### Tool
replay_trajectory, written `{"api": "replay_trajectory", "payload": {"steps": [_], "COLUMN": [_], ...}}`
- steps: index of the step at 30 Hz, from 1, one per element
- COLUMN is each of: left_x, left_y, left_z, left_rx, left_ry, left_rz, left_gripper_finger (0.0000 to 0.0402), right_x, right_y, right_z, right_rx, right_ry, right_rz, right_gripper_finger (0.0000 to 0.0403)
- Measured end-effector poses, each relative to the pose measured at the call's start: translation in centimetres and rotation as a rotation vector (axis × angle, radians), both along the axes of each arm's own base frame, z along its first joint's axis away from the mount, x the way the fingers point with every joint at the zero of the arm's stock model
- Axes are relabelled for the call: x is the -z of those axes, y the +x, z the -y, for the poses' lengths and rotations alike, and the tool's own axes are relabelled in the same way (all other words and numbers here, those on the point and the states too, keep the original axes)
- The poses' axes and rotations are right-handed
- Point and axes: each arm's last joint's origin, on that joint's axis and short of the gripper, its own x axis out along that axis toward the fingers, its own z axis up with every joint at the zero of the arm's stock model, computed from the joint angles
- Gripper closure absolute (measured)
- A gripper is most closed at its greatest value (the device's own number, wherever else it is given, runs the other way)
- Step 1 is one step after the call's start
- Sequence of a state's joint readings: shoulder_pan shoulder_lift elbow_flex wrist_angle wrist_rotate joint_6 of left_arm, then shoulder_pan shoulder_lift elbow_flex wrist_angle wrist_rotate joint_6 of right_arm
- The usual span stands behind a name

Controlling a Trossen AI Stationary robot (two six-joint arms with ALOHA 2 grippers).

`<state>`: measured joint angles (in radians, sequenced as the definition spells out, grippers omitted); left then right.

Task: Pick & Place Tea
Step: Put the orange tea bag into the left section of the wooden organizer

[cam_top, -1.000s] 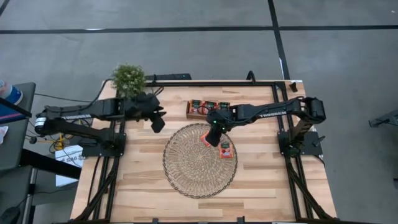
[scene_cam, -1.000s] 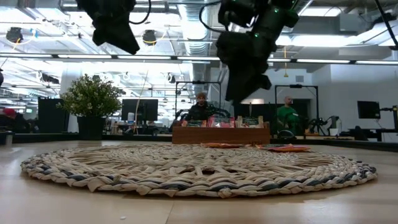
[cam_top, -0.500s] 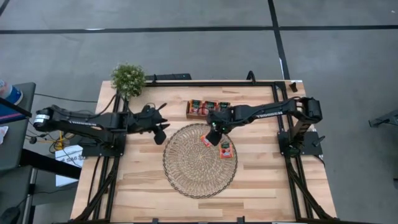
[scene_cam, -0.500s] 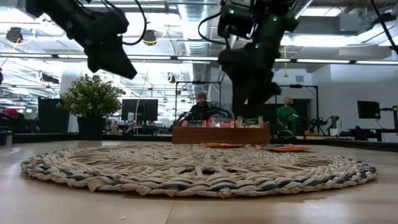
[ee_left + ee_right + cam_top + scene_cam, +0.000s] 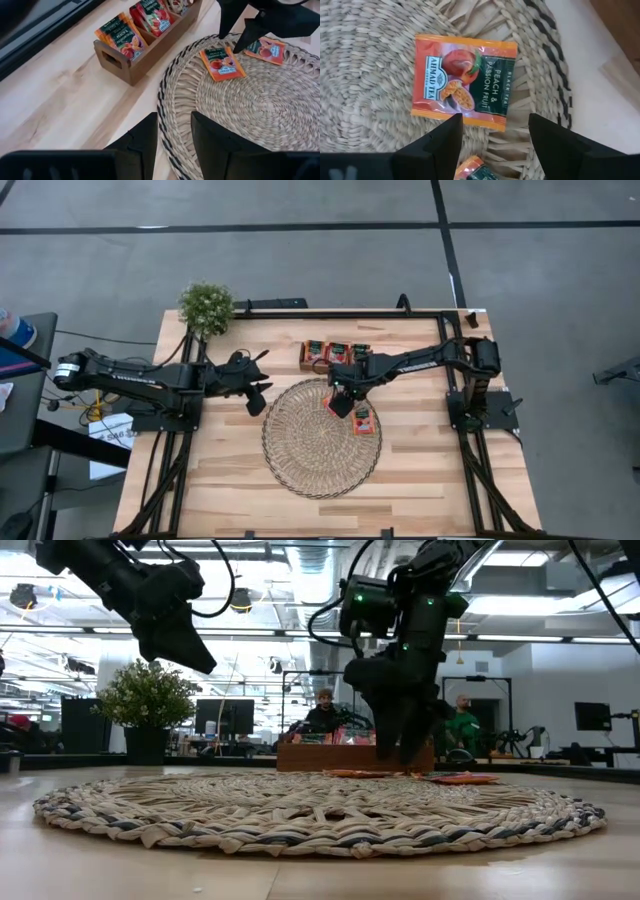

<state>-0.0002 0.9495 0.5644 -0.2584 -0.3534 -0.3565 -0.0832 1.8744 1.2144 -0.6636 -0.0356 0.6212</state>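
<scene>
High view is showing a pale wooden table (image 5: 230, 480) with a round woven mat (image 5: 300, 450) lying at its middle. Two dark arms are reaching in from either side. Behind the mat a small wooden tray (image 5: 312, 366) is sitting on the table, holding several tea sachets standing upright in its compartments. A potted plant (image 5: 207, 307) is standing at the table's far left corner. The right gripper (image 5: 340, 394) is hanging low over the far edge of the mat, and its fingers (image 5: 560, 145) are standing wide apart with nothing between them. Directly beneath it an orange tea sachet (image 5: 462, 82) is lying flat on the mat, printed side up. A second sachet (image 5: 363, 420) is lying flat on the mat just beside the first, closer to the mat's right edge. The left gripper (image 5: 258, 386) is hovering above the bare table just left of the mat, well apart from both sachets. Its fingers (image 5: 145, 142) are sitting with a narrow gap between them, gripping nothing. Low view is showing people in the room well behind the table.
</scene>
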Motion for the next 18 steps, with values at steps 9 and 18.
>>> {"api": "replay_trajectory", "payload": {"steps": [9,18], "left_x": [0.0,0.0], "left_y": [0.0,0.0], "left_z": [0.0,0.1], "left_rx": [0.009,0.039], "left_ry": [0.011,-0.006], "left_rz": [-0.006,-0.008], "left_gripper_finger": [0.0292,0.0292], "right_x": [1.6,2.7], "right_y": [0.3,0.6], "right_z": [0.1,0.0], "right_rx": [0.023,0.045], "right_ry": [-0.013,-0.009], "right_rz": [-0.038,-0.069], "right_gripper_finger": [0.0193,0.0224]}}
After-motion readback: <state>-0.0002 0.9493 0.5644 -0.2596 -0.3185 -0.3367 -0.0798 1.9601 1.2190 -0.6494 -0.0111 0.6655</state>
